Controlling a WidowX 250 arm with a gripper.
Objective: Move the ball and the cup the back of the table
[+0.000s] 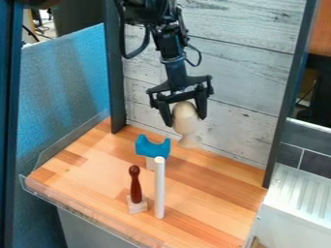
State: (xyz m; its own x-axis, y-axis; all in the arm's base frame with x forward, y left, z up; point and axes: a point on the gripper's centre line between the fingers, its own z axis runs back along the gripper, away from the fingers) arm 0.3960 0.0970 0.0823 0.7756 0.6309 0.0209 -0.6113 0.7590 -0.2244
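The gripper [186, 120] is at the back of the table, shut on a pale beige rounded ball [185, 110], one finger on each side of it. Below the ball, a pale piece like a small cup [189, 141] flares out at the bottom, joined to or touching it. Its lower end is near the line where the wooden table [219, 169] meets the back wall; whether it touches the wood I cannot tell.
A blue curved piece [152, 147] tops a pale block left of and in front of the gripper. Nearer the front stand a dark red pin [136, 185] on a pale base and a tall white cylinder [159, 189]. Clear low walls edge the table; a whitewashed plank wall [239, 82] stands behind.
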